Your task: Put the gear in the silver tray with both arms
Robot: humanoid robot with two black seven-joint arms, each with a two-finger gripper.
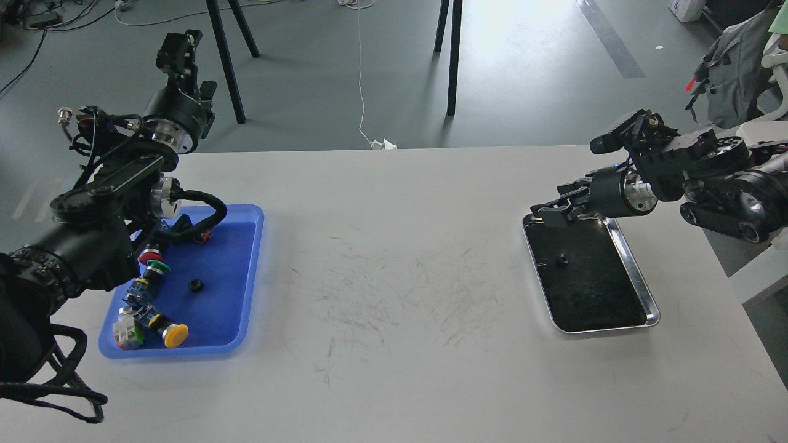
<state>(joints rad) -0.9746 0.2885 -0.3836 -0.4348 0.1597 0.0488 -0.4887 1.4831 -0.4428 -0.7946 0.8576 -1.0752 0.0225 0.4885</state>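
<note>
The silver tray (638, 272) lies on the right side of the white table, its dark inside facing up. A small dark gear (561, 259) rests on that inner surface, near the far left part. My right gripper (549, 210) hovers over the tray's far left corner, above and apart from the gear, open with nothing between its fingers. Another black gear (196, 285) lies in the blue tray (246, 271) at the left. My left gripper (175, 50) is raised high beyond the table's back edge; its fingers are too dark to tell apart.
The blue tray also holds several push buttons with red, green and yellow caps (174, 333) along its left side. Black tripod legs (454, 55) stand on the floor behind the table. A white unit (760, 132) sits beyond the table's right edge.
</note>
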